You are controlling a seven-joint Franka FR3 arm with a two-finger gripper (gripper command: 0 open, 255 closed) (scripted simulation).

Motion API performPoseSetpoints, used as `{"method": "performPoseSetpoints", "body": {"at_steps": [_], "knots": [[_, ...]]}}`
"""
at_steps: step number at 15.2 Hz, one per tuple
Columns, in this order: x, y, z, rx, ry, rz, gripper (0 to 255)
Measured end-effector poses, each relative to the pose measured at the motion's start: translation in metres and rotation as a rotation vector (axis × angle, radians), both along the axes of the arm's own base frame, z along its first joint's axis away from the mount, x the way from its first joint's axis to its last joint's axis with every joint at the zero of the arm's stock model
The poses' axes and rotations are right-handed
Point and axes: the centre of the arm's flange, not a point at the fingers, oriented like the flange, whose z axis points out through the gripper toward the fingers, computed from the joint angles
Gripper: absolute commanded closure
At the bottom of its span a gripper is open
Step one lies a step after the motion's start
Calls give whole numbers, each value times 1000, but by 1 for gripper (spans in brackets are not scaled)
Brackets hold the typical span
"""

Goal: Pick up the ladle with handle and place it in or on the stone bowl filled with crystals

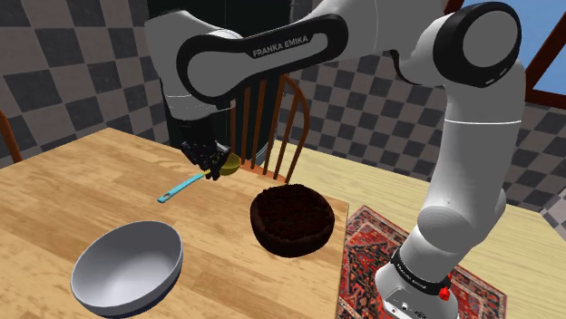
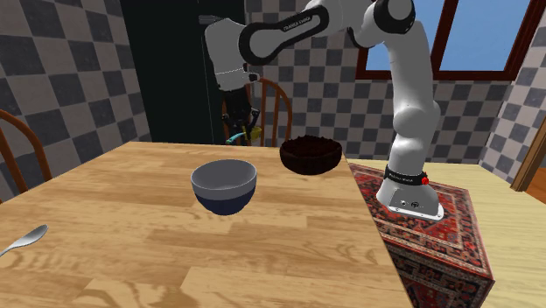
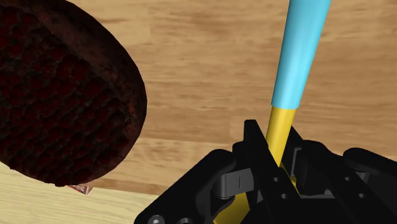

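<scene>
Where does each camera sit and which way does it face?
Shoulder view: beside and slightly in front of the stand, looking down over the table; the arm and gripper show.
Second exterior view: low off the table's end, facing along it toward the checkered wall; whole arm and stand at its right.
Wrist view: on the hand, looking along the gripper at the ladle and tabletop; the gripper shows, shut on the ladle.
Shared: all three catch the dark bowl; both exterior views the grey bowl.

The light is soft and even. The table (image 1: 63, 199) looks bright and warm. The white arm (image 1: 472, 127) has a gentle shine. The dark bowl (image 1: 291, 220) is almost black inside. The window (image 2: 477, 35), upper right of the second exterior view, glows blue.
</scene>
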Motion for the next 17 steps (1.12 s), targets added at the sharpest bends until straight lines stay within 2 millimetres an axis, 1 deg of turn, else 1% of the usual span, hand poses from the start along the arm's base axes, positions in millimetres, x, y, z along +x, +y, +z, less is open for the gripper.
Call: {"method": "performPoseSetpoints", "body": {"at_steps": [14, 15, 16, 17], "knots": [[0, 0, 73, 0, 0, 0, 255], [-5, -3, 76, 0, 0, 0, 255], [-14, -7, 79, 0, 0, 1, 255], [-25, -12, 78, 0, -1, 2, 255]]}}
